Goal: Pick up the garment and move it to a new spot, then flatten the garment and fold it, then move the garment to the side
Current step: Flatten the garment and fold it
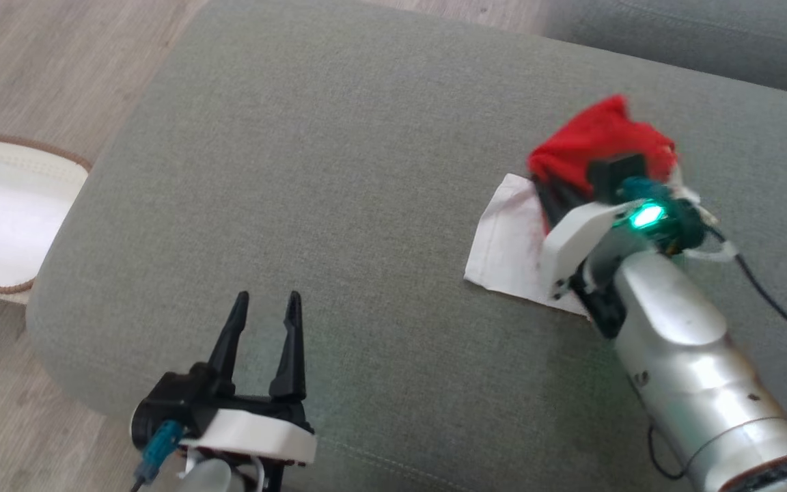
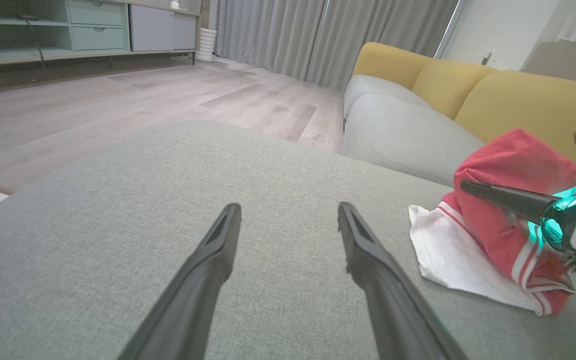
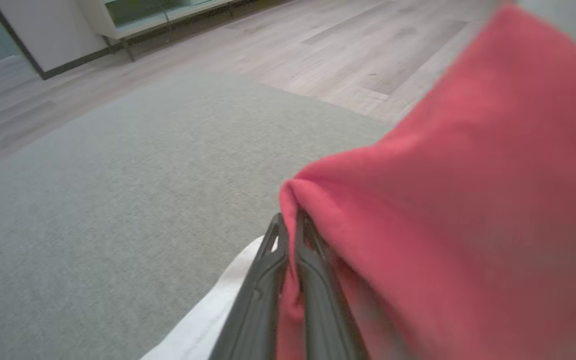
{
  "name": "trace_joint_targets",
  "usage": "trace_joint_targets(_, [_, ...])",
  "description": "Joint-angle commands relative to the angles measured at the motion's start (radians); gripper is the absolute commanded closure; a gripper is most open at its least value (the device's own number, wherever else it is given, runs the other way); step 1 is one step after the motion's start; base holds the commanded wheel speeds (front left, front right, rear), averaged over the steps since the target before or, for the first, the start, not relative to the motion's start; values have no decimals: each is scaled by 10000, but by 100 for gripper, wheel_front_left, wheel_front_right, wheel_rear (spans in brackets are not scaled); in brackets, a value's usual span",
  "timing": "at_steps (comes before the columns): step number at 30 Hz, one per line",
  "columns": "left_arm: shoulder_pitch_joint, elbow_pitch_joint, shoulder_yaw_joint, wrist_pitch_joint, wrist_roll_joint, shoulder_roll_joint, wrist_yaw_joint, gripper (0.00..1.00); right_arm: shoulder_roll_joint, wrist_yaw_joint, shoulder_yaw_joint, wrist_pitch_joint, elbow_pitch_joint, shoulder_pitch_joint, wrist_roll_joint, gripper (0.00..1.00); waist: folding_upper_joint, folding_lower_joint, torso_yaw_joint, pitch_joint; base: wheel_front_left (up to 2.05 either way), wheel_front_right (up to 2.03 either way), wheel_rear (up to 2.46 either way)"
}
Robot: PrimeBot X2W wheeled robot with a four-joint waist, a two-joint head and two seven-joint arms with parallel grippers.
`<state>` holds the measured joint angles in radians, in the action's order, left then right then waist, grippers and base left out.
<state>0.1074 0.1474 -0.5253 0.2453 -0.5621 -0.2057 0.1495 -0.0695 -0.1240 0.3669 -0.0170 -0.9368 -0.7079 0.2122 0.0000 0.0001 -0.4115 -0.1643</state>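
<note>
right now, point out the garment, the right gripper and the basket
garment (image 1: 598, 140): head view, on its raised red fold
right gripper (image 3: 289, 225): right wrist view, midway between its fingertips, shut on the garment
basket (image 1: 11, 169): head view, on its white inner wall

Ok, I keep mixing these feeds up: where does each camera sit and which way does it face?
Head view: on the head, looking down at the grey cushion and garment; left gripper and right forearm show.
Left wrist view: on that wrist, looking along its open fingers across the cushion toward the yellow sofa.
Right wrist view: on that wrist, close up; right gripper shut on the garment.
Shared: head and left wrist views both show the garment and cushion.
</note>
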Motion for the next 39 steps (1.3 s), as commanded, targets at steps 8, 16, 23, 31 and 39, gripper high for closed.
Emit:
trace_joint_targets(8, [349, -139, 531, 144, 186, -29, -68, 0, 192, -67, 1528, -667, 469, -164, 1102, 0, 0, -1, 685, 339, 0, 0, 0])
trace_joint_targets(16, [119, -177, 594, 136, 217, -185, -1, 0, 192, -67, 1471, -1626, 1075, 238, 1425, 0, 0, -1, 1486, 861, 0, 0, 0])
trace_joint_targets(23, [-137, -383, 624, 11, 174, -378, 128, 0, 158, -67, -44, -2071, 1956, 1304, 599, 0, 0, -1, 1844, 1194, 0, 0, 0])
trace_joint_targets(31, [-163, -594, 599, -46, 153, -464, 154, 0, 4, -67, -1279, -1219, 2645, 2171, -437, 0, 0, -1, 1844, 929, 0, 0, 0])
trace_joint_targets(39, [84, -516, 542, -18, 164, -341, 130, 0, -149, -67, -1221, -400, 2188, 1644, -1103, 80, 0, -1, 1345, 381, 0, 0, 0])
